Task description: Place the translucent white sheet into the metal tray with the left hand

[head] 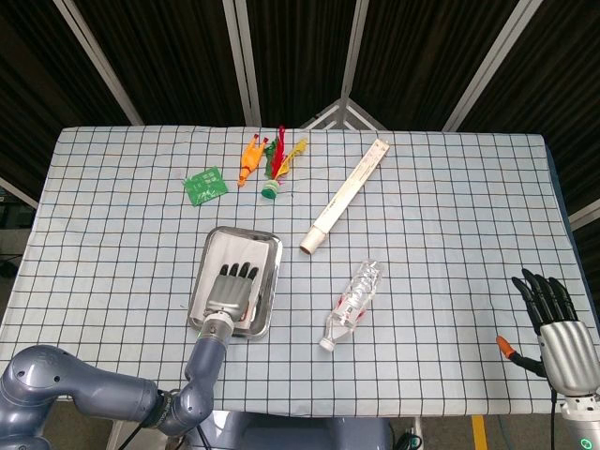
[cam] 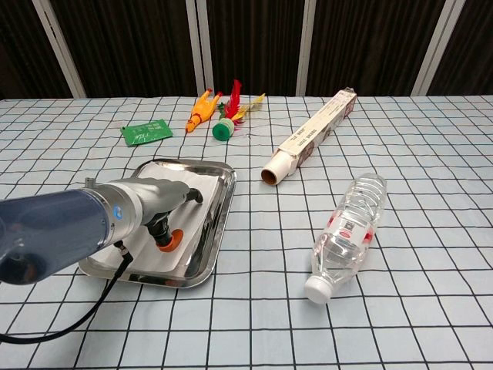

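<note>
The metal tray [head: 274,281] sits left of centre on the checked cloth, and the translucent white sheet [head: 228,249] lies inside it. My left hand [head: 232,289] is tilted down over the sheet with its fingers stretched toward the tray's far end. The chest view shows the same hand [cam: 150,204] low over the sheet [cam: 202,196], its orange thumb tip pressed down inside the tray [cam: 219,223]. I see no part of the sheet pinched. My right hand [head: 553,323] hovers at the table's near right edge, fingers spread and holding nothing.
A clear plastic bottle [head: 354,303] lies right of the tray. A long cardboard roll box [head: 344,195] lies diagonally behind it. At the back are a green packet, an orange toy [head: 249,161] and a feathered shuttlecock [head: 277,173].
</note>
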Tool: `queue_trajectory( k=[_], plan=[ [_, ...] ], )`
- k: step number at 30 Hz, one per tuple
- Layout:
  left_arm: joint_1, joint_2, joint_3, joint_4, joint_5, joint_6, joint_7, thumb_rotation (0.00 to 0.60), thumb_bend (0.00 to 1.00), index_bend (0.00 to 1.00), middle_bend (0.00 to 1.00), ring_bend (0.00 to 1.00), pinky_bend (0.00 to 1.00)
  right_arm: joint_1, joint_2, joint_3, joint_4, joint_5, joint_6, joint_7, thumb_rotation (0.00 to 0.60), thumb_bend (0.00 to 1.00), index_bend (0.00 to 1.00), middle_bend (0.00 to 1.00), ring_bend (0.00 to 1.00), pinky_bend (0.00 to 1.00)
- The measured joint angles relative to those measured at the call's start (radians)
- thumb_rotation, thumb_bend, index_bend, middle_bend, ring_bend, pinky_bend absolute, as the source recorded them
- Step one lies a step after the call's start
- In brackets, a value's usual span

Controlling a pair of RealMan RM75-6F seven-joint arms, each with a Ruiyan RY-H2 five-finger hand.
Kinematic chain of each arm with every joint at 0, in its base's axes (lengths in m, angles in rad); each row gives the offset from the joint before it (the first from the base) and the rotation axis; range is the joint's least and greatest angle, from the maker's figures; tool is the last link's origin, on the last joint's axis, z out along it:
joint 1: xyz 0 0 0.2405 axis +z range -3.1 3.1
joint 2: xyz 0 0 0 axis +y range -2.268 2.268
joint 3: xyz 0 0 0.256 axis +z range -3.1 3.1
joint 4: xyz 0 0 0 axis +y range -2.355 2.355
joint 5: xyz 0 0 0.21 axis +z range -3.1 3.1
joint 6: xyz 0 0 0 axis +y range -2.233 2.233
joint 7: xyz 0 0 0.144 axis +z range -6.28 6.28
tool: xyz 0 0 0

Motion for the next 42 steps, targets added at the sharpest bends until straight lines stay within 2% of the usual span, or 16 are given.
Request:
queue_trajectory(
  k=[23,30,36,42],
  plan=[
    [0.011,-0.011,-0.011,-0.011,0.013,0.011,-0.003,0.600,0.61,0.00,0.00,0.00,0.00,-0.001,0.001,0.001,0.000,0.000,0.003,0.002,0.600,0.29,0.00,0.00,0.00,0.00],
    [0.023,0.031,-0.014,-0.086,0.041,0.036,-0.011,0.600,0.34,0.00,0.00,0.00,0.00,-0.003,0.001,0.002,0.003,0.002,0.006,0.004,0.600,0.29,0.00,0.00,0.00,0.00],
    [0.038,0.135,-0.012,-0.221,0.083,0.078,-0.004,0.600,0.18,0.00,0.00,0.00,0.00,-0.004,0.001,0.003,0.004,0.000,0.011,0.003,0.600,0.29,0.00,0.00,0.00,0.00],
    [0.078,0.260,-0.005,-0.331,0.211,0.114,-0.051,0.600,0.07,0.00,0.00,0.00,0.00,-0.005,-0.001,0.001,0.009,-0.003,0.011,-0.002,0.600,0.29,0.00,0.00,0.00,0.00]
  ],
)
